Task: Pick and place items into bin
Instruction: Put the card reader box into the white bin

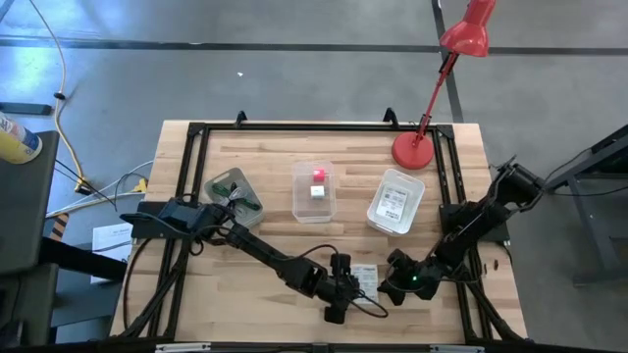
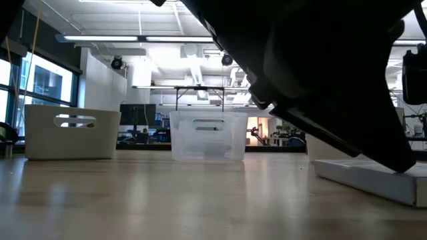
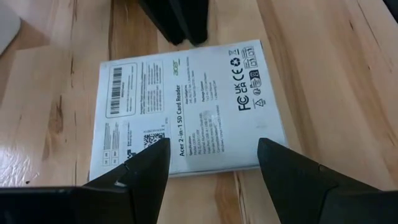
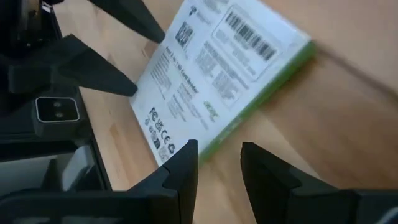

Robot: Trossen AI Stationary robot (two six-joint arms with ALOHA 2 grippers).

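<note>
A: Left gripper low near the bench's front edge, right gripper just beside, packet between them. Bins mid-bench.

B: Level across the bench: bins and packet, arm dark in front.

A: Left wrist: fingers spread over the packet, not gripping.

B: Right wrist: fingers parted at the packet's edge, holding nothing.

The high view looks straight down on the whole pale wooden table, seen from well above. The low view sits right at tabletop level, facing level across the boards to the clear plastic bin and the room behind. Both wrist views hover close over the same flat white printed packet, each looking from an opposite side.
</note>
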